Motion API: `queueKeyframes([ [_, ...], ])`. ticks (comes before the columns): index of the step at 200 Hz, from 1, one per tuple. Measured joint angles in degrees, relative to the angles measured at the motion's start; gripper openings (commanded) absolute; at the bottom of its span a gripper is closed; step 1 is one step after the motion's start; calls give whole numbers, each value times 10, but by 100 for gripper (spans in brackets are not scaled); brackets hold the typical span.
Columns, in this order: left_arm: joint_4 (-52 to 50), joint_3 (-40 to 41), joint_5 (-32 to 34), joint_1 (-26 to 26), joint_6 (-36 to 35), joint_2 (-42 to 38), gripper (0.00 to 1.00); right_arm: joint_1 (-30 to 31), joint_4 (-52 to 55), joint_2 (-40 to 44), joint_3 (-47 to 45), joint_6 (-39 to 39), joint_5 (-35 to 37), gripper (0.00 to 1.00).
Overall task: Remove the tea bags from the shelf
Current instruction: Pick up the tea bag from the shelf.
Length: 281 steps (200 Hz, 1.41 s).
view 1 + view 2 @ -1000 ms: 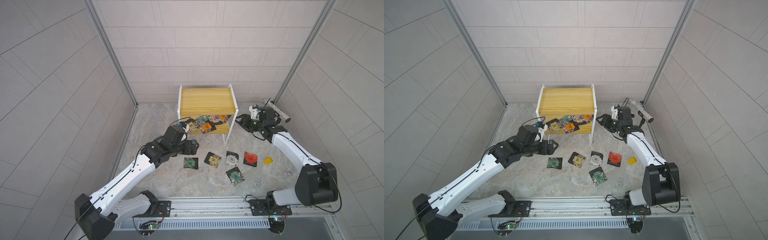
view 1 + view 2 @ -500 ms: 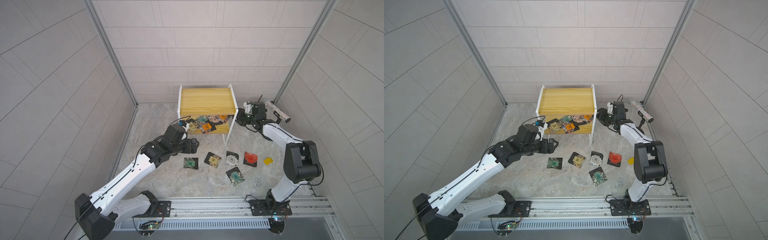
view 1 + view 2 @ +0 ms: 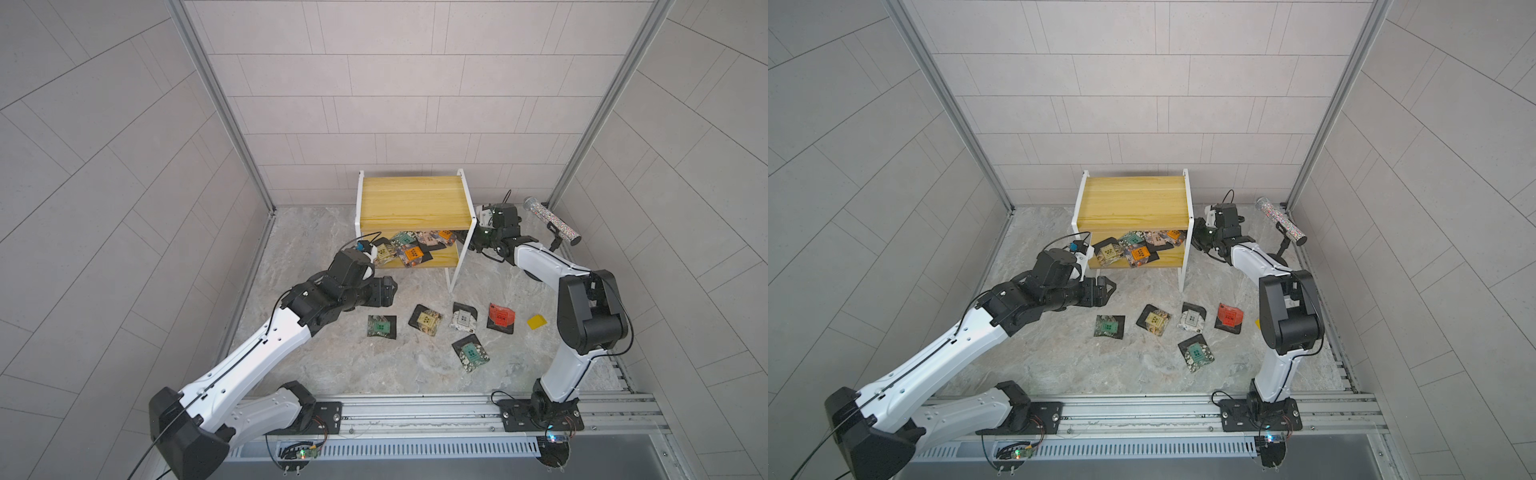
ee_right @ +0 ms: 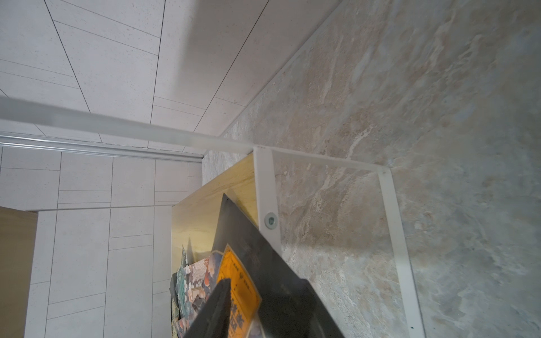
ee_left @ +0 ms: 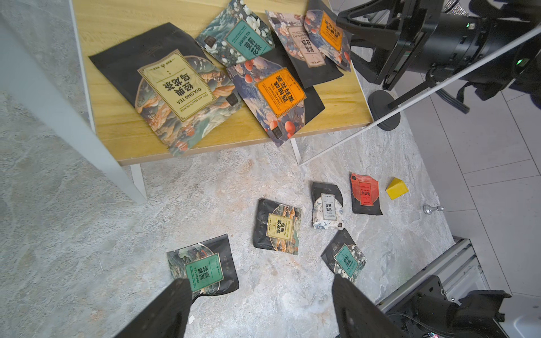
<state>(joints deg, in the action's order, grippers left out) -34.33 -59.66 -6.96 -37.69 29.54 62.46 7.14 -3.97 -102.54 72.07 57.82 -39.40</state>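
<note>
My left jaws hang wide open and empty above the table (image 3: 316, 365), near a green-labelled tea bag (image 5: 205, 273). My right jaws straddle an orange-labelled tea bag (image 4: 238, 281) at the side of the shelf (image 3: 411, 199). Pinched or not, I cannot tell. Five tea bags lie on its lower board, five more on the table.

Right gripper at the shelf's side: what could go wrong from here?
1. The right gripper reaches into the shelf between its thin white legs; pulling out askew could hook a leg and drag the shelf.
2. The orange-labelled tea bag at its jaws overlaps a beige-labelled tea bag; that one may slide out too or fall.
3. The glittery tube stands close beside that arm; a wide retreat could knock it.
</note>
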Motion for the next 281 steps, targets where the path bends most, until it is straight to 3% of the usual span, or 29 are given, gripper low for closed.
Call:
queueKeyframes([
  [73, 0, 0, 6, 0, 2, -13, 84, -3, -9, 0, 0, 3, 10, 9],
  [147, -2, 2, 6, 0, 3, -23, 84, -6, -12, 15, -3, 0, 11, 4],
  [216, -2, 2, 5, 0, 5, -25, 83, -27, -5, 98, -23, -2, 10, 0],
  [281, -3, 8, -2, -1, 5, -31, 84, -81, 9, 191, -100, -5, 12, 0],
])
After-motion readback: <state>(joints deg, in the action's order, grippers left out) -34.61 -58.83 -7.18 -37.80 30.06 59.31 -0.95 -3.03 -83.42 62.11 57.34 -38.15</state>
